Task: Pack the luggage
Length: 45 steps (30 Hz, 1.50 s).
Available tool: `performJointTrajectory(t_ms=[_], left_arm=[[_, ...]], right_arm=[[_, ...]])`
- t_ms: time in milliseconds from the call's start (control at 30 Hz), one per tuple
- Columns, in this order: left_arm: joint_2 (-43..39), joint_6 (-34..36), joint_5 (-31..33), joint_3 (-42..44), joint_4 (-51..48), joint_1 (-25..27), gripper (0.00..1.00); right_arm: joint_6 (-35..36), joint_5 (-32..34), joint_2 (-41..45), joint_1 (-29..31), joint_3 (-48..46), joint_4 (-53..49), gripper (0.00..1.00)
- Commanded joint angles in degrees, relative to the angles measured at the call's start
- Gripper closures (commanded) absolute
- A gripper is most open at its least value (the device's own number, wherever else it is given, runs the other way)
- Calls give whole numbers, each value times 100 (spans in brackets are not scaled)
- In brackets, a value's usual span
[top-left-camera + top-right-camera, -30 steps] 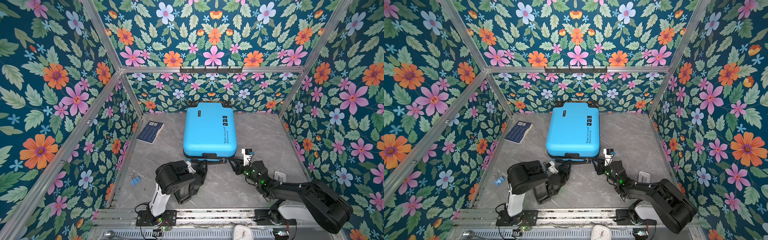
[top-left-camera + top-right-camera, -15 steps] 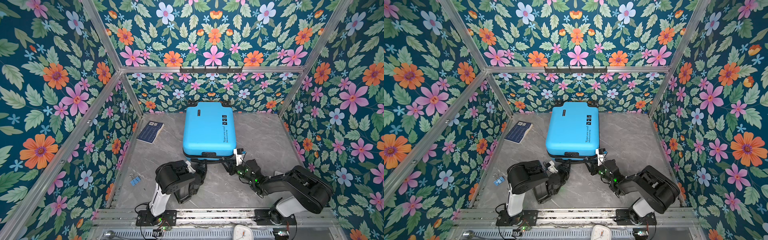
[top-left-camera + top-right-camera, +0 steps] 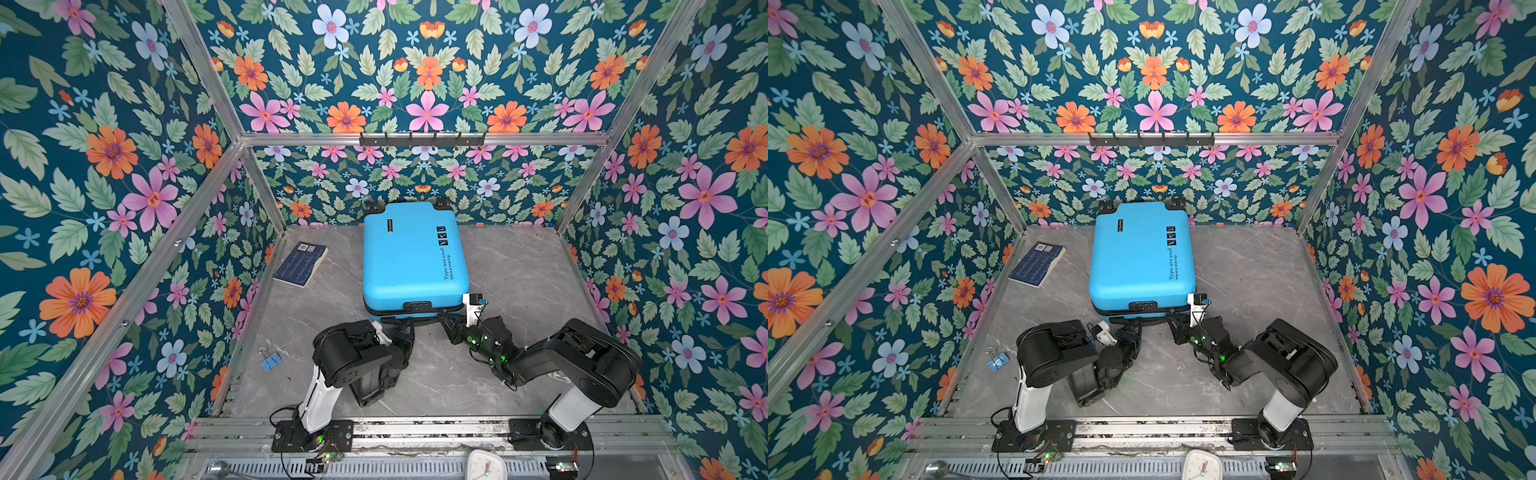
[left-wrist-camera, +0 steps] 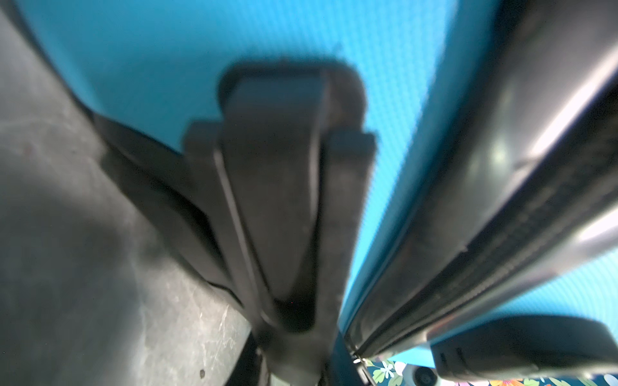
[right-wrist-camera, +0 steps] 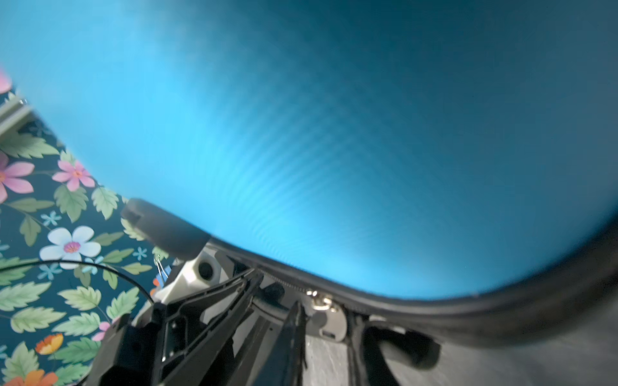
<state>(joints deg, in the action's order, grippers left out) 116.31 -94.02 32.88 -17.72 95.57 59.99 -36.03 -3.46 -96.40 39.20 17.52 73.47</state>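
Floral wallpaper (image 3: 428, 112) boxes in a grey marble desk (image 3: 519, 270). The right gripper (image 5: 277, 292) holds its fingers a narrow gap apart against the black zip line. The silver zipper pull (image 5: 322, 305) is just beside one fingertip, and whether anything is pinched I cannot tell. The left gripper (image 4: 276, 133) looks pressed onto the black carry handle (image 4: 277, 207) on the same near edge. Both sit low against the luggage (image 3: 413, 257), a bright-blue suitcase lying flat and closed, with its wheels (image 3: 374, 205) at the far end.

Opening it looks like the step in hand. To do it well, the right should seize the pull squarely, not the seam fabric, and draw it along the zip's curve rather than outward. The left should steady the case by its handle so the shell does not slide. A dark-blue booklet (image 3: 301, 264) and a blue binder clip (image 3: 270, 362) lie well apart to the left, unpacked.
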Motion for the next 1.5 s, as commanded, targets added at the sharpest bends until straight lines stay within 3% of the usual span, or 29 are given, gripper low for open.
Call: performJointTrajectory(t_ms=[0, 233, 467, 600, 767, 933, 1033, 1133, 1267, 1367, 1467], left_arm=[[41, 551, -224, 8, -12, 20, 100], [58, 534, -236, 22, -13, 22, 100], [23, 535, -211, 67, -3, 24, 100], [6, 529, -167, 119, -4, 22, 100], [-61, 603, -152, 111, -3, 31, 100], [-65, 615, -164, 88, -3, 57, 100], [-78, 624, -170, 86, -3, 75, 100], [-82, 635, -166, 100, -3, 97, 100], [-109, 653, -166, 111, -3, 100, 100], [-124, 683, -168, 111, -3, 103, 100], [-98, 675, -169, 101, -1, 110, 100]], right_arm=[[-270, 694, -200, -9, 58, 449, 79], [-691, 1158, -648, 37, 225, 821, 84], [-702, 1960, -363, 209, 39, 606, 100], [-678, 2501, 351, 255, -70, -365, 100], [-672, 3263, 1396, 254, 201, -2943, 100], [-379, 3817, 1793, 233, 179, -3606, 100], [-219, 3707, 1810, 173, 97, -3462, 100], [145, 3094, 1739, 128, -133, -2551, 100], [509, 1578, 1704, 27, -140, -1936, 100], [515, 1010, 1761, 26, -27, -2074, 79], [395, 852, 1807, 26, -110, -1865, 70]])
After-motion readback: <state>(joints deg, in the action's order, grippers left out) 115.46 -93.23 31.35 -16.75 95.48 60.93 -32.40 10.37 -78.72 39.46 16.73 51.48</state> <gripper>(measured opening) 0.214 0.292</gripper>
